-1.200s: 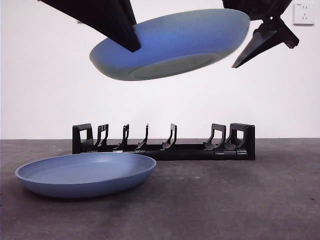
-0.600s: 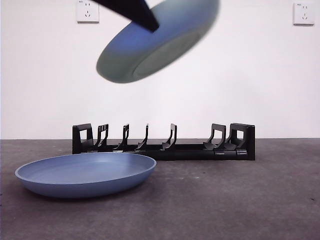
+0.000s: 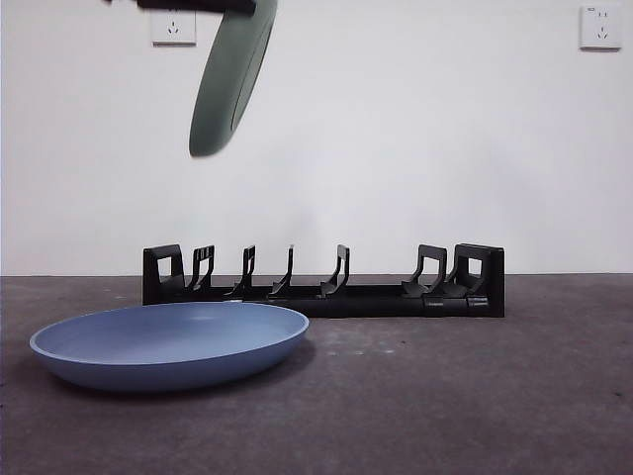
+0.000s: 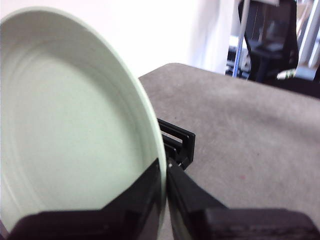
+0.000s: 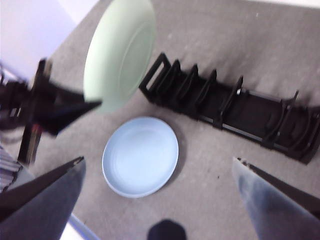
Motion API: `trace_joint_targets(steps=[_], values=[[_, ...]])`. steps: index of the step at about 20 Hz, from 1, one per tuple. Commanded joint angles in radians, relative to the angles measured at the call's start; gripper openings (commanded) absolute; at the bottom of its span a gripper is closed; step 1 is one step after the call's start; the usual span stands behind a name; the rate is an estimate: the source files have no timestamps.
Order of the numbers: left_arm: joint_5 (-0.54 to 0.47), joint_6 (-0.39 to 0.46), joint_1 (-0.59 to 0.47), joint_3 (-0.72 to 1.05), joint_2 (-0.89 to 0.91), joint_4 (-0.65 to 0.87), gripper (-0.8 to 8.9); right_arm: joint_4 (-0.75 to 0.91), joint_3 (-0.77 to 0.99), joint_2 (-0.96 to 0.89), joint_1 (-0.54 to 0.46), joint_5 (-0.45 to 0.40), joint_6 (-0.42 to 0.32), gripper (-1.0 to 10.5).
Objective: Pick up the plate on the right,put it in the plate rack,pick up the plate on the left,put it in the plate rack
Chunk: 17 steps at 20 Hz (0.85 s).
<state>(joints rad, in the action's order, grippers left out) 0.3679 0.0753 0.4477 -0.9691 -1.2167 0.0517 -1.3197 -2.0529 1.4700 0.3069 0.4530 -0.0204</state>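
Left claw (image 4: 165, 172) clamps the green plate (image 3: 229, 74) by its rim, edge-on and nearly upright, high above the rack's (image 3: 326, 282) left end.

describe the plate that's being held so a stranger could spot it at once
Start at the black plate rack on the grey table. High above its left end hangs the pale green plate, pinched at its rim by the left gripper. It is tilted almost on edge, while the blue plate lies flat on the table.
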Motion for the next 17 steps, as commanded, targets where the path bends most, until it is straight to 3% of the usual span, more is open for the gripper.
trace_joint_targets(steps=[1,6,17], values=[[0.053,-0.103,-0.049,-0.001,-0.057,0.072,-0.08,-0.006,0.01,-0.001,0.002,0.004,-0.019,5.0],[0.156,-0.192,-0.112,-0.001,-0.23,0.239,-0.08,-0.04,0.01,-0.001,0.002,0.003,-0.023,5.0],[0.122,-0.195,-0.14,-0.001,-0.404,0.297,-0.08,-0.048,0.012,-0.001,0.041,0.0,-0.034,5.0]])
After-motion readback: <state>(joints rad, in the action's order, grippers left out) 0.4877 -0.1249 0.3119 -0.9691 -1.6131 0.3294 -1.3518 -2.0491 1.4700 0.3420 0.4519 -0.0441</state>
